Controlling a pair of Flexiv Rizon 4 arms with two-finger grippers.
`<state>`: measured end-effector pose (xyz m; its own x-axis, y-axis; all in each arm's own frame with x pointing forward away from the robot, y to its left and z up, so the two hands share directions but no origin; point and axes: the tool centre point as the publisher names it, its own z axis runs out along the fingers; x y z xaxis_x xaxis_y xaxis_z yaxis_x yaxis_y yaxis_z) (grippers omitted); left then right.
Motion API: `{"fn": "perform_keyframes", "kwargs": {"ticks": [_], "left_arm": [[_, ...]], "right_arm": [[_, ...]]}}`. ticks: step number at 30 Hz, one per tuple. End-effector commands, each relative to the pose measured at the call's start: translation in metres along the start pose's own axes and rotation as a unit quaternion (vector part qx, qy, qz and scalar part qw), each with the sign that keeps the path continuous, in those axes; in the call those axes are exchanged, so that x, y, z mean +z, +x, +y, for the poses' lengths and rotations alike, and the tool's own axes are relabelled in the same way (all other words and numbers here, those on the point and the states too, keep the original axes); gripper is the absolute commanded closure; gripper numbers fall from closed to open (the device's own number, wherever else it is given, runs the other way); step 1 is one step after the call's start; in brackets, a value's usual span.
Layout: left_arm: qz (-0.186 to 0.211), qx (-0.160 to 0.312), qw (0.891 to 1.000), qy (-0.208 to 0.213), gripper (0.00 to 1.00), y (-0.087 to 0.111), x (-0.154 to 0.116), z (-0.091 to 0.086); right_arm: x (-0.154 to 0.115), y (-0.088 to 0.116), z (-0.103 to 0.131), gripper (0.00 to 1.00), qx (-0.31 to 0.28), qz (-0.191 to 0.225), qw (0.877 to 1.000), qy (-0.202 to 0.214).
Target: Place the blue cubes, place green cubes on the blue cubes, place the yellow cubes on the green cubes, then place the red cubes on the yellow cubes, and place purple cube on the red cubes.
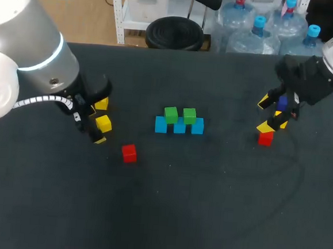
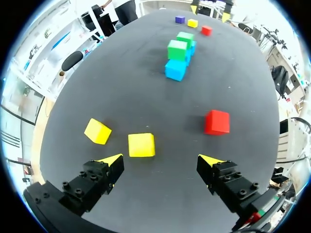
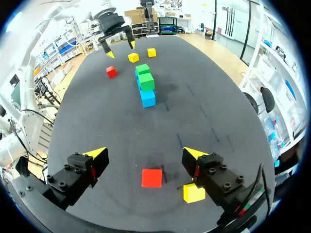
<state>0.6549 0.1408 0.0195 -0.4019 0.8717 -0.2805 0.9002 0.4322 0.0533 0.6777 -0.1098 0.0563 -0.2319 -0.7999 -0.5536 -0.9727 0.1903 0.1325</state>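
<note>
While both grippers stand spread and empty, eleven cubes can be counted on the table: three blue, two green, three yellow, two red, one purple. At the middle of the head view, the blue cubes (image 1: 161,124) form one row whose long axis runs from nine to three o'clock. The green cubes (image 1: 171,114) sit on top, each over a seam.

Toward nine o'clock, the left gripper (image 2: 161,160) has the first yellow cube (image 2: 141,144) just ahead, between the lines of its fingers. The second yellow cube (image 2: 97,131) lies beside that one, turned cornerwise, and the left red cube (image 2: 216,122) lies at four o'clock from the first.

Toward three o'clock, the right gripper (image 3: 146,154) hangs over the right red cube (image 3: 151,177). The third yellow cube (image 3: 194,192) lies near it, partly cut off by one finger. The purple cube (image 2: 180,19) is largely visible between that gripper's fingers in the head view and only a speck from the left wrist.
</note>
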Motion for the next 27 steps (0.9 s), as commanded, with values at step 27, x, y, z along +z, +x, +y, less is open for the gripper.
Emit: {"fn": "perform_keyframes", "kwargs": {"ticks": [27], "left_arm": [[-0.003, 0.004, 1.0, 0.013, 0.0, -0.006, 0.031, 0.038]], "right_arm": [[0.0, 0.0, -0.001, 0.0, 0.0, -0.001, 1.0, 0.0]]}}
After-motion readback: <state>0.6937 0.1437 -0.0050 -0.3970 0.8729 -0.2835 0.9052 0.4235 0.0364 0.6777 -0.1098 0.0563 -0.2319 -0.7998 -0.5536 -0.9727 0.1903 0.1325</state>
